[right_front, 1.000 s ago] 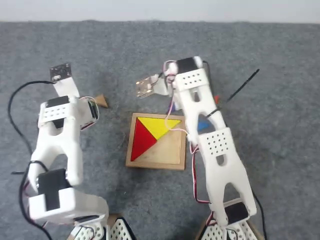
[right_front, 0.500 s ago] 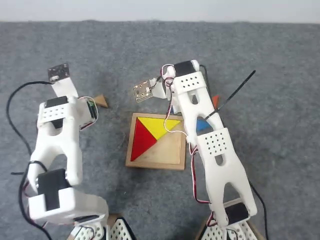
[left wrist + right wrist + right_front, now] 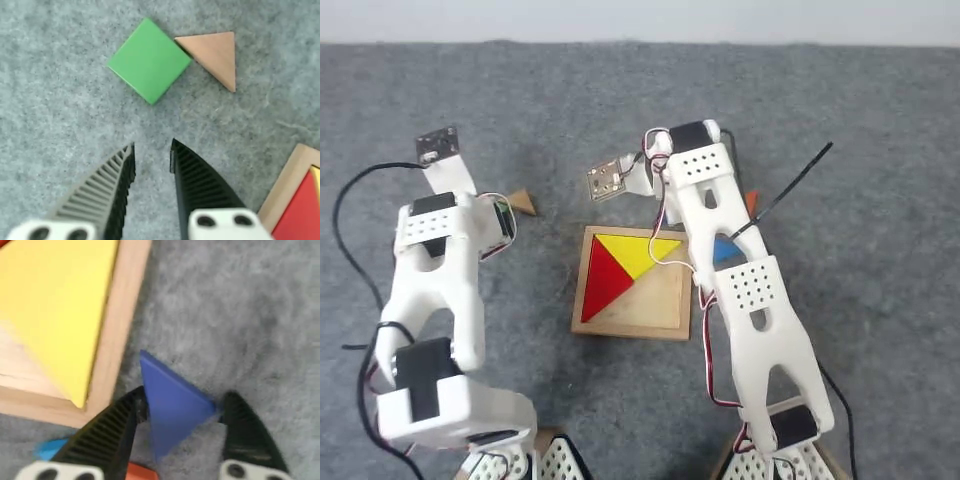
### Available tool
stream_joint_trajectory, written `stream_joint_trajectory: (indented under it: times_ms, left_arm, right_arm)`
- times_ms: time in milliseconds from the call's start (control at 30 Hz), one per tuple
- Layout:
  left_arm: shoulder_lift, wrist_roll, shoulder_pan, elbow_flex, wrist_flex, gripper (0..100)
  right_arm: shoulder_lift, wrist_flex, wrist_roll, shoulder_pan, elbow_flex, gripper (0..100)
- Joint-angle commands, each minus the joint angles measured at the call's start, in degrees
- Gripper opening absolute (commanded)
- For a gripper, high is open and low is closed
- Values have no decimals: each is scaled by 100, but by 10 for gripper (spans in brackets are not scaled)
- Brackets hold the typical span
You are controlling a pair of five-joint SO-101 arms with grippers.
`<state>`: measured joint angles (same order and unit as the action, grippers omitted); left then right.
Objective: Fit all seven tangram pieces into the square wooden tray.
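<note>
The dark blue flat triangular piece (image 3: 172, 415) lies on the grey felt-like tabletop (image 3: 860, 120), just beside the outer rim of the square wooden tray (image 3: 125, 315). My right pincer (image 3: 182, 400) is closing around it, one fingertip on a slanted edge and the other at the far corner.

I judge the piece light, thin and rigid, so it needs little squeeze. Its smooth painted edges converge, though, and a grip on them may wedge it out sideways. A hold square across two edges near the wider part looks safer than one close to a tip.

Inside the tray, a yellow triangle (image 3: 638, 252) and a red triangle (image 3: 605, 275) sit side by side, with bare wood left over. A light blue piece (image 3: 725, 250) and an orange-red piece (image 3: 751, 203) lie near the blue triangle, partly under my right arm.

My left pincer (image 3: 150, 150) hangs released and empty above the tabletop. Ahead of it are a green square piece (image 3: 149, 60) and a tan wooden triangle (image 3: 212, 52), corner to corner.
</note>
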<state>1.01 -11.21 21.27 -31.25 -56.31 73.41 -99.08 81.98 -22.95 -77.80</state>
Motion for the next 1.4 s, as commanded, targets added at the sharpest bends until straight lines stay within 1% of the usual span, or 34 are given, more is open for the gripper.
stream_joint_trajectory:
  times_ms: [0,300,433,600,733,867,933,1033,1133,1233,1267,1367]
  left_arm:
    - [-387,62,35,92,-26,111]
    - [-387,62,35,92,-26,111]
    - [-387,62,35,92,-18,111]
    - [-387,62,35,92,-18,111]
    - [-387,62,35,92,-18,111]
    - [-387,62,35,92,-18,111]
    - [-378,62,35,92,-18,111]
    - [-378,62,35,92,-18,111]
    - [-378,62,35,92,-18,111]
    - [-378,62,35,92,-18,111]
    - [-378,62,35,92,-18,111]
    - [-378,62,35,92,-18,111]
  right_arm:
    - [4,13,-62,224,-18,96]
    - [-13,-22,-70,215,-53,91]
    - [-84,13,-360,224,-167,91]
    - [-145,-347,-782,224,-888,91]
    - [-154,-374,-1635,251,-1530,91]
    - [-171,-391,-2391,321,-1846,91]
    - [-268,-400,-2831,382,-1855,91]
    - [-620,-418,-3684,514,-1635,91]
    - [-1174,-426,-4747,673,-1073,90]
    - [-1938,-426,-5758,822,9,89]
    - [-2246,-418,-6013,848,466,89]
    - [-3240,-400,-6365,840,1908,89]
